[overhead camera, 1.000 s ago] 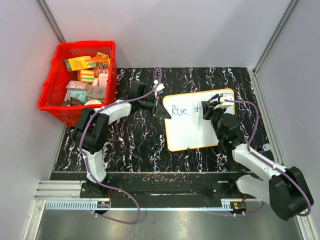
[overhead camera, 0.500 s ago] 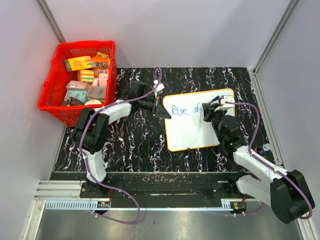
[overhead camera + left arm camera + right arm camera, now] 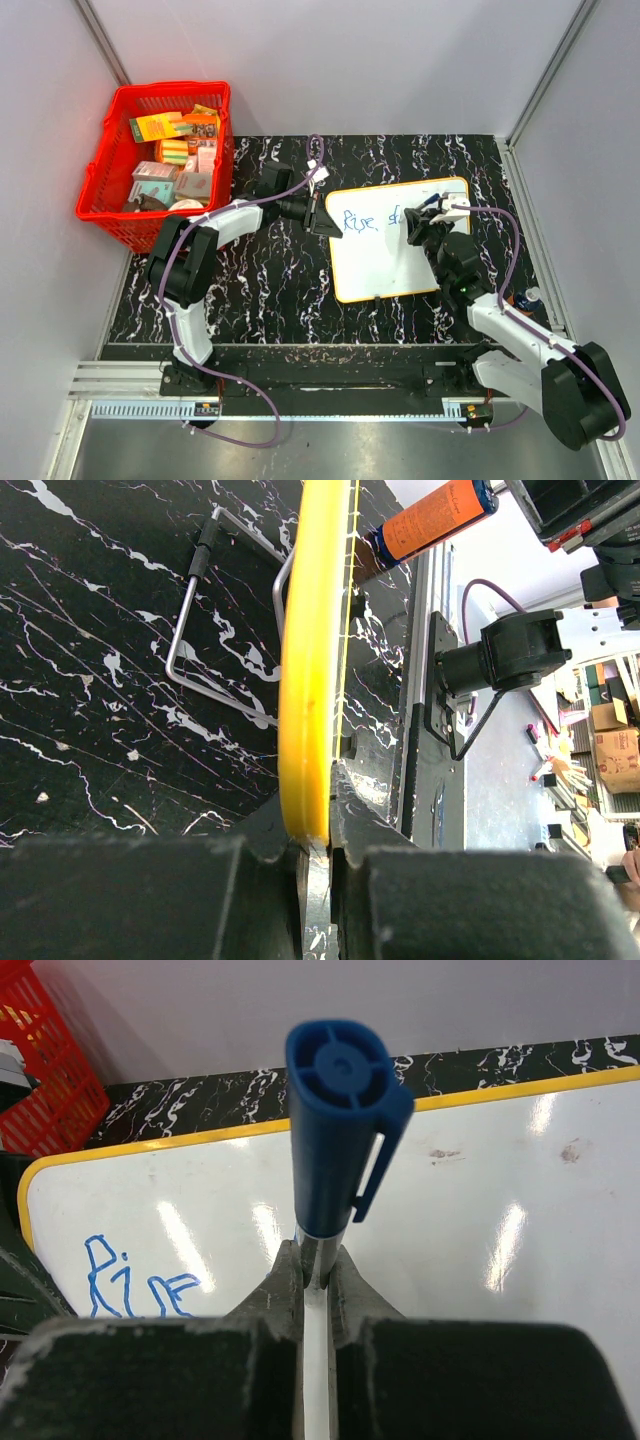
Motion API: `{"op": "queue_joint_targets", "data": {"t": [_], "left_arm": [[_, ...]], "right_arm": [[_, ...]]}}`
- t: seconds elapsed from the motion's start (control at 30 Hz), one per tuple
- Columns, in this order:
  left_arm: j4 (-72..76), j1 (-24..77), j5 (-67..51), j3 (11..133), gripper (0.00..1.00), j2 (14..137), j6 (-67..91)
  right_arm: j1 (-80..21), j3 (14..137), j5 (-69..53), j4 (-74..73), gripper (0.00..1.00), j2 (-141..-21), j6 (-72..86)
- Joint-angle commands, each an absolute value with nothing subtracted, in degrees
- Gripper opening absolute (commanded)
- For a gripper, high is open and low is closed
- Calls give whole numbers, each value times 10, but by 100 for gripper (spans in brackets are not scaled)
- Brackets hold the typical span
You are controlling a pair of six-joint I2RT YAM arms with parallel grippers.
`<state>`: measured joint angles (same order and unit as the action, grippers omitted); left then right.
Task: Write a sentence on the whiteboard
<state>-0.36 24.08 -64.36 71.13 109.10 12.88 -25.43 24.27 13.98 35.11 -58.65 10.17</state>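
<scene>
The left gripper [image 3: 316,852] pinches the whiteboard [image 3: 385,265] rim to steady it; the right gripper [image 3: 314,1275] pinches the marker [image 3: 335,1130] to write.

- The tip of the marker [image 3: 338,1120] hides behind the right gripper [image 3: 317,1265]; contact with the whiteboard [image 3: 480,1190] cannot be told.
- The sentence [image 3: 358,221] past "Rise" is partly covered and too small to read.

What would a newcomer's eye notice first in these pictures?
The flat white whiteboard with a yellow rim sits in the middle, with blue handwriting near its far left corner. The right gripper holds a blue-capped marker over it; the left gripper clamps its left edge. A red plastic basket of boxes stands far left.
</scene>
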Motion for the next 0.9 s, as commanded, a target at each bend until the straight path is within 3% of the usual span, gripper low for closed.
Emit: {"op": "queue_joint_targets", "data": {"t": [0.0, 0.87], "left_arm": [[-36, 264, -577, 698, 0, 1121, 13], [-37, 263, -580, 698, 0, 1121, 11]], "right_arm": [[-250, 248, 139, 367, 0, -563, 102], [-250, 268, 158, 398, 0, -613, 87]]}}
